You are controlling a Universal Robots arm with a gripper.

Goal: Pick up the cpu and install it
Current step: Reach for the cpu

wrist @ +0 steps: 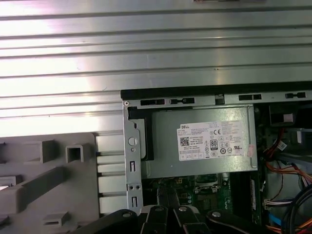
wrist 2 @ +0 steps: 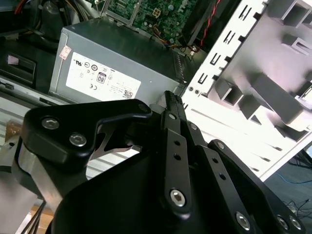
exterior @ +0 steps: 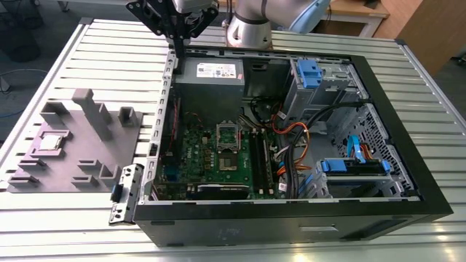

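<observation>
Cpu point(exterior: 49, 143) in grey tray point(exterior: 91, 148)

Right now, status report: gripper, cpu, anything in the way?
Gripper over case corner, away from cpu. Cpu on grey tray, exterior view's left. Its side wall between tray and socket.

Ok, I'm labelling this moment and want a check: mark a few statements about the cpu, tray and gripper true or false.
1. The cpu lies on the grey tray. True.
2. The gripper holds the cpu. False: it hangs by the computer case's power supply, apart from the cpu.
3. The case is closed. False: its side is open, showing the motherboard.
4. The tray stands at the exterior view's left of the case. True.
</observation>
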